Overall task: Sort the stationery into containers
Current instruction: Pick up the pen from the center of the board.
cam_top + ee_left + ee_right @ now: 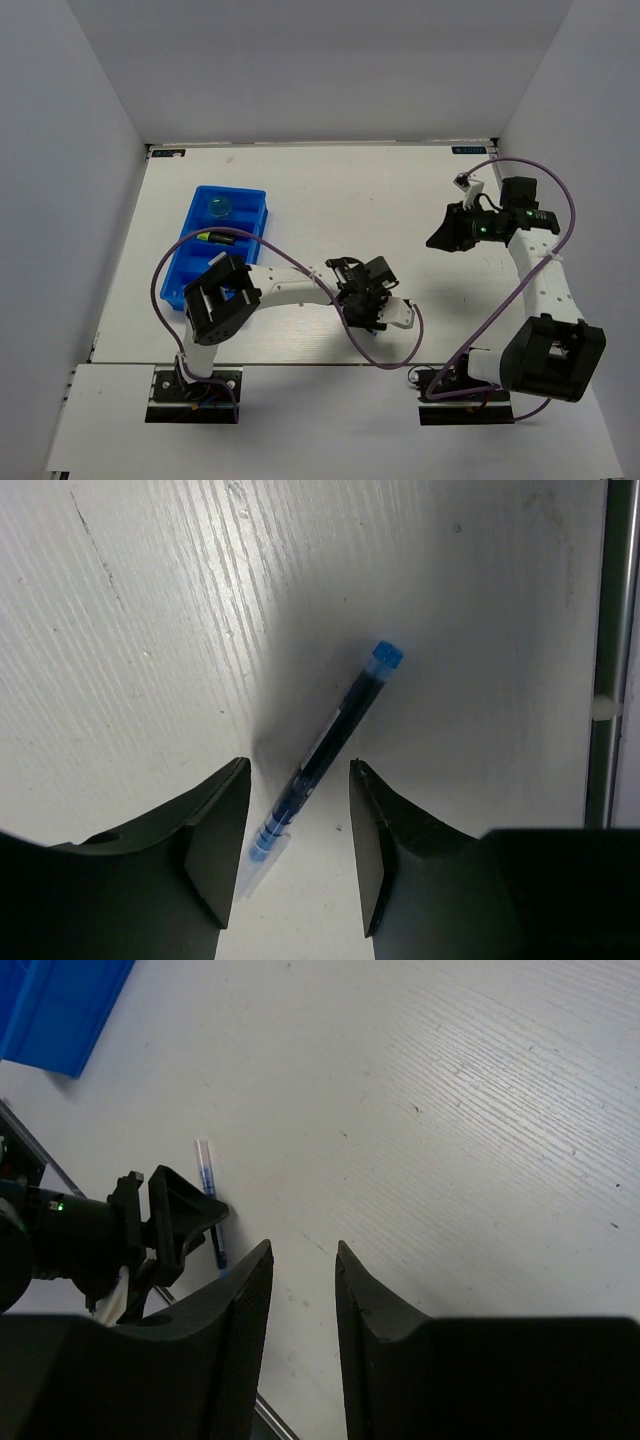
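A thin dark-blue pen (335,735) lies flat on the white table, its blue cap end pointing away. My left gripper (300,768) hangs low over it, open, with the pen's clear tip end between the two fingers and touching neither. The right wrist view shows the same pen (207,1185) beside that left gripper (170,1222). My right gripper (303,1248) is open and empty, up at the right (445,232). The bright-blue tray (190,262) stands at the left, holding a round teal jar (219,207) and a yellow-capped highlighter (213,238).
A metal rail (600,680) marks the table's near edge just beside the pen. The left arm's purple cable (385,362) loops over that edge. White walls close in the table on three sides.
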